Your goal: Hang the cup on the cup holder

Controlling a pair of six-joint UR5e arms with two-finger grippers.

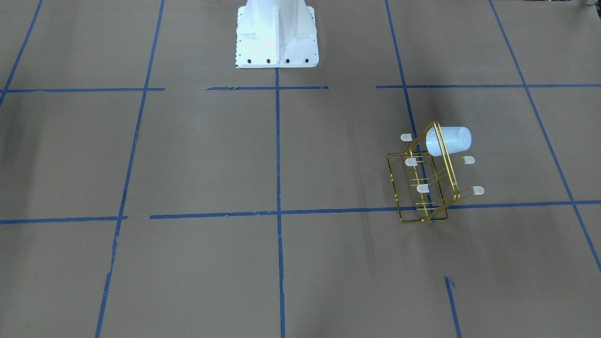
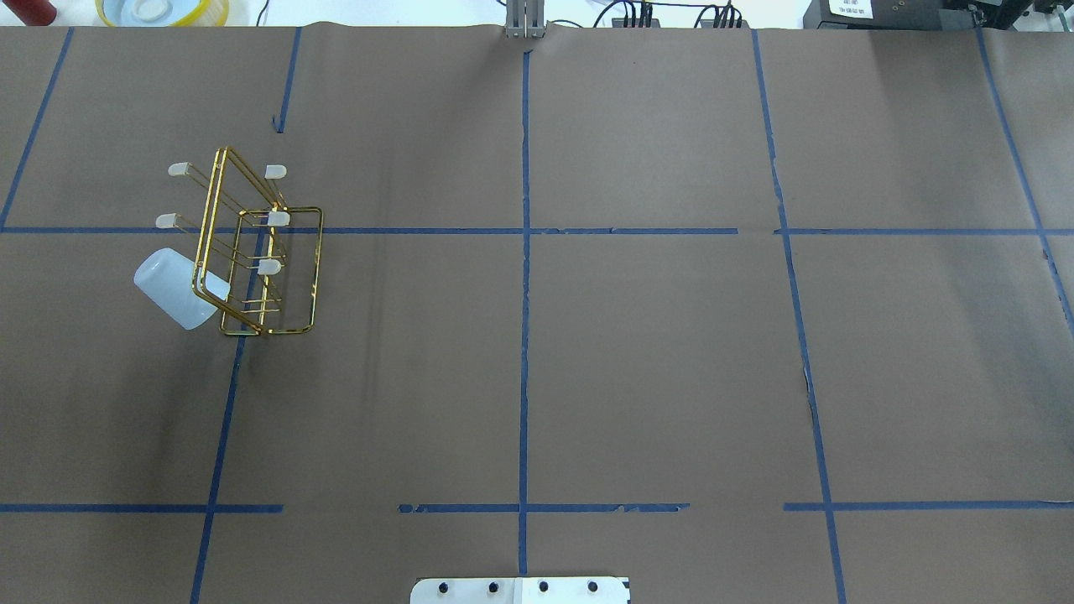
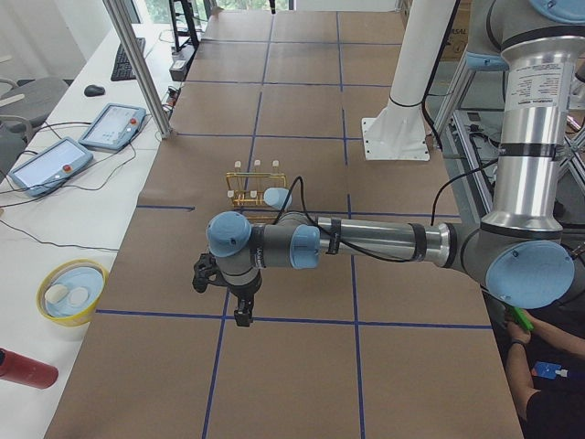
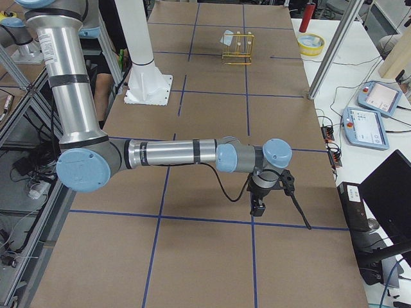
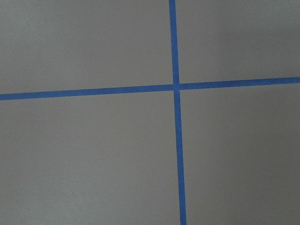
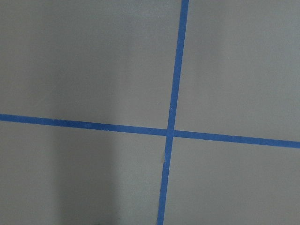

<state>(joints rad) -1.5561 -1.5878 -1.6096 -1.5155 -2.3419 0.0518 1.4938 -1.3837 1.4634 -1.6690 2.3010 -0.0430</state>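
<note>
Nearest the camera at the table's left end, the left arm stretches out low and level, and the left gripper [image 3: 242, 316] hangs pointing down over a crossing of blue tape lines. How far its jaws are spread cannot be told from this side view. Its wrist camera shows only brown paper and a tape cross.

At the opposite end the right arm reaches out in the same way. The right gripper [image 4: 257, 206] points down just above a tape line, well in from the paper's edge. Its jaw spread cannot be told either.

Between the two arms lies the table [image 2: 671, 377], covered in brown paper with a blue tape grid, with broad flat room across its middle and the robot's right half.

Farther along, in the robot's left half and away from the white pedestal [image 1: 277, 33], the cup holder [image 2: 277, 332] stands upright on its base, straddling a tape crossing. The cup [image 2: 176, 289] hangs tilted at the rack's upper frame on the side nearer the robot, off the paper. Five white-capped prongs stick out bare.

Beyond the paper's far edge sits a yellow bowl [image 2: 164, 10].
</note>
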